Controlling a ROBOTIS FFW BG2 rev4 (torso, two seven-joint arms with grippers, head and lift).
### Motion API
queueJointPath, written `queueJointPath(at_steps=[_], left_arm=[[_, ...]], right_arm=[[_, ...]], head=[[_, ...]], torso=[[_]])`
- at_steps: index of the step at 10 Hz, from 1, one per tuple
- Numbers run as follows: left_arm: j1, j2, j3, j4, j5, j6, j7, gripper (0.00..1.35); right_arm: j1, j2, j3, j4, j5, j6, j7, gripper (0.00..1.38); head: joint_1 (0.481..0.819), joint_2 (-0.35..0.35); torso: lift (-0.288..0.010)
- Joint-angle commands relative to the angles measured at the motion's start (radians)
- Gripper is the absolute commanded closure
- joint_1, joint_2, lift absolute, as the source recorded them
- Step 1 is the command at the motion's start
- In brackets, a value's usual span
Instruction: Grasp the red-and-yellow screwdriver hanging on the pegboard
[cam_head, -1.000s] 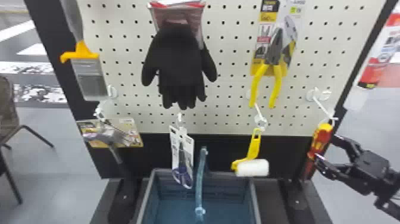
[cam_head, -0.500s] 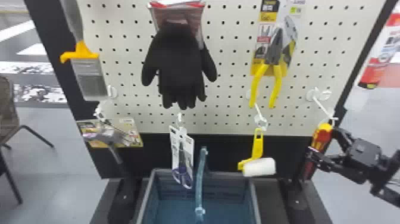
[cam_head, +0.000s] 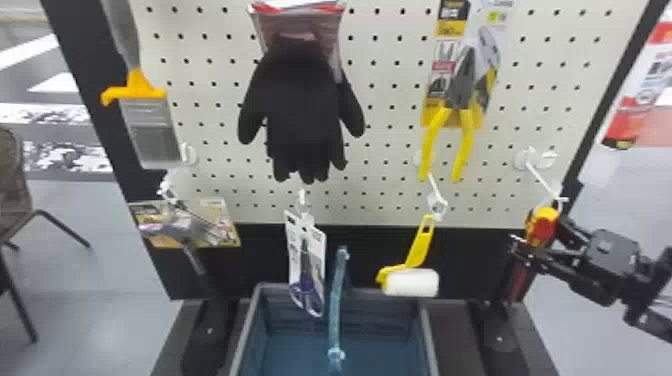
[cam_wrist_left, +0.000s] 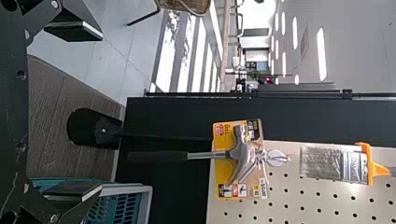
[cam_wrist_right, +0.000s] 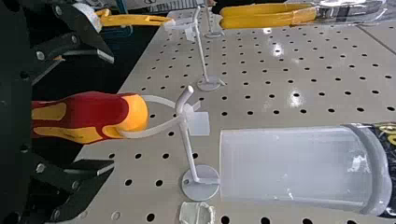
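tool (cam_head: 537, 230) higher, screwdriver (cam_wrist_right: 91, 116) between fingers

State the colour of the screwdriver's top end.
Yellow-orange; the screwdriver's top end shows best in the right wrist view.

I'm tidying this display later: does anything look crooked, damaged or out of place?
Only mildly: the paint roller hangs aslant from its hook, the yellow handle leaning, though that may be just how it balances. I see nothing spilled or broken.
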Motion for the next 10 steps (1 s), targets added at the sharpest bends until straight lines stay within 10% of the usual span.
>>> queueJointPath(at_steps=[1,4,5,10], left_arm=[[0.000,0.000,0.000,0.000,0.000,0.000,0.000,0.17],[0.002,0.000,0.000,0.000,0.000,0.000,0.000,0.17],[0.002,0.000,0.000,0.000,0.000,0.000,0.000,0.17],[-0.002,0.000,0.002,0.000,0.000,-0.001,-0.002,0.17]], right_arm=[[0.004,0.000,0.000,-0.009,0.007,0.012,0.000,0.72],[0.008,0.000,0.000,-0.012,0.008,0.012,0.000,0.92],[0.010,0.002,-0.002,-0.012,0.008,-0.015,-0.006,1.23],[0.017,0.005,-0.003,-0.007,0.001,-0.029,-0.017,1.28]], head=[[0.549,0.000],[0.549,0.000],[0.549,0.000],[0.549,0.000]], torso=[[-0.100],[-0.100],[-0.100],[-0.100]])
